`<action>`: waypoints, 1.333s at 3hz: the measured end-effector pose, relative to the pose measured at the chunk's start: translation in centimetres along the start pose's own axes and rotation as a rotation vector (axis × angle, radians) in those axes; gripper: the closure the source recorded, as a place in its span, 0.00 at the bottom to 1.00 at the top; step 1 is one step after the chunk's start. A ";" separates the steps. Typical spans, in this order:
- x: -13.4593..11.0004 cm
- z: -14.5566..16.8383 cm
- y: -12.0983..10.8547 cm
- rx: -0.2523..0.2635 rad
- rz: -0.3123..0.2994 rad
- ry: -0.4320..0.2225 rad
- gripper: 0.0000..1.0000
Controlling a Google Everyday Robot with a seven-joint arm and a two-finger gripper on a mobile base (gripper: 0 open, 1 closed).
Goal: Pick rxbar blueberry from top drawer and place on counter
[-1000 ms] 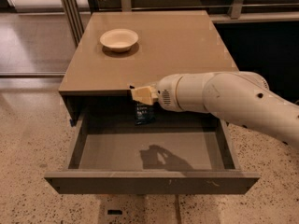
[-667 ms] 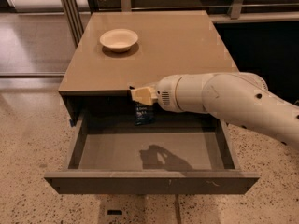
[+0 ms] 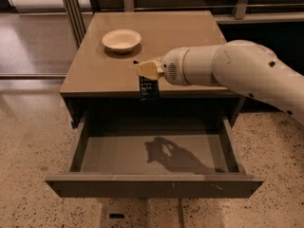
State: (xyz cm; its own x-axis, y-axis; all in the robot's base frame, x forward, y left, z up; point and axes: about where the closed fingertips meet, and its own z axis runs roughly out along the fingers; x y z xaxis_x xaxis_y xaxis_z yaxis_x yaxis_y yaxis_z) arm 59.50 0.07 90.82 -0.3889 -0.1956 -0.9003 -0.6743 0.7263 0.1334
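Speckled terrazzo floor [image 3: 28, 141], pale and glossy, runs under one low cabinet [image 3: 70, 109]. Metal uprights [image 3: 71, 8] stand behind it.

Count: one counter, one drawer, one bowl, one bar, one arm with one gripper.

- Counter [image 3: 185, 30]: flat, square, tan-beige, slight sheen, softly rounded edges.
- Bowl [image 3: 121, 39]: one, round, shallow, cream, matte. Sits on the counter's rear left part, well apart from the gripper.
- Top drawer [image 3: 152, 185]: pulled fully out, wide and shallow. Plain grey-brown front panel, smooth grey interior. Arm's shadow [image 3: 166, 153] lies on its floor.
- Arm [image 3: 237, 65]: smooth white casing, thick and rounded, reaching in from the right.
- Gripper [image 3: 142, 70]: pale yellowish fingers [image 3: 148, 66], over the counter's front edge, left of centre. Fingers closed, pinching the top end of the bar.
- Rxbar blueberry [image 3: 148, 89]: one, small flat rectangle, dark navy wrapper with pale lettering. Hangs upright from the gripper, lifted clear of the drawer. Lower end overlaps the counter's front edge in this view. Touching the counter or not: cannot tell.
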 end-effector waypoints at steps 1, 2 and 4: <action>-2.6 0.0 -2.6 0.024 0.011 -0.035 1.00; -3.8 0.6 -5.7 0.055 0.037 -0.069 1.00; -3.7 0.5 -13.1 0.110 0.124 -0.114 1.00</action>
State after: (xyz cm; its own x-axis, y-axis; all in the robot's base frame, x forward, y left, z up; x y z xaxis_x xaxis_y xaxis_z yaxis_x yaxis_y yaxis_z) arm 70.08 -8.44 92.20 -0.3865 -0.0288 -0.9218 -0.5503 0.8093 0.2055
